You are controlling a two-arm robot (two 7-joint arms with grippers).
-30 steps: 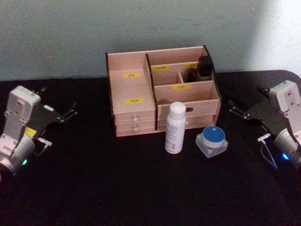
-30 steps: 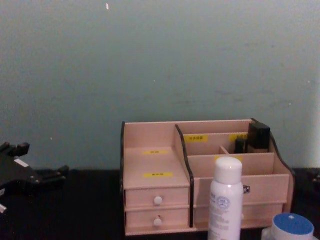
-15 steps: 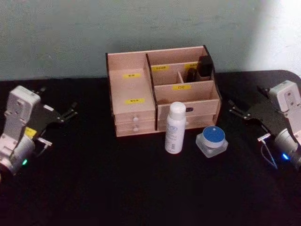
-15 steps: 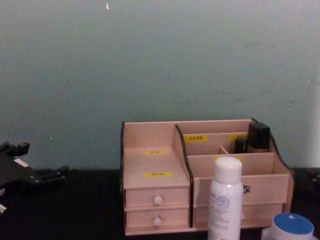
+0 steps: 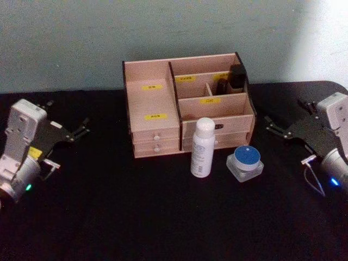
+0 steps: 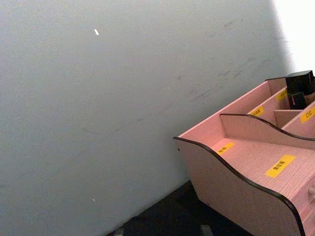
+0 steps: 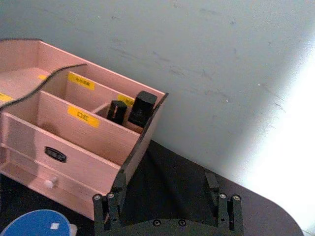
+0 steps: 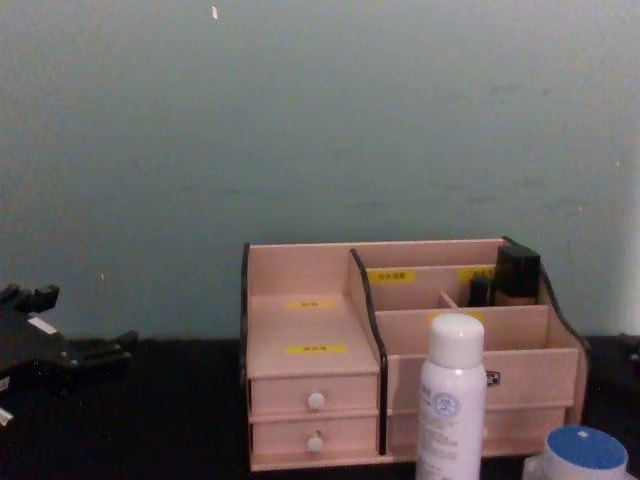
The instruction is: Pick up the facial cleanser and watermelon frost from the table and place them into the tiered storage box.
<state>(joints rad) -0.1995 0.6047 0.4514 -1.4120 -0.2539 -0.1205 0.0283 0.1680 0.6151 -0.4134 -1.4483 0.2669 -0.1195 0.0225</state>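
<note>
Start of task: left gripper [image 5: 81, 128] and right gripper [image 5: 270, 124] spread wide, holding nothing.
Both hang at opposite sides of the table [image 5: 136, 206], well apart from the goods. Cleanser [image 5: 202, 148] stands upright just before the box [image 5: 157, 142], frost [image 5: 245, 162] near it on the right; by my reading both picks and both placings remain. Head view gives the whole layout; chest view shows the cleanser's logo [image 8: 447, 405] and drawer knobs [image 8: 316, 400] side-on; right wrist view shows its parted fingers [image 7: 109, 206] and two black items [image 7: 135, 109] in the box's back right compartment.
</note>
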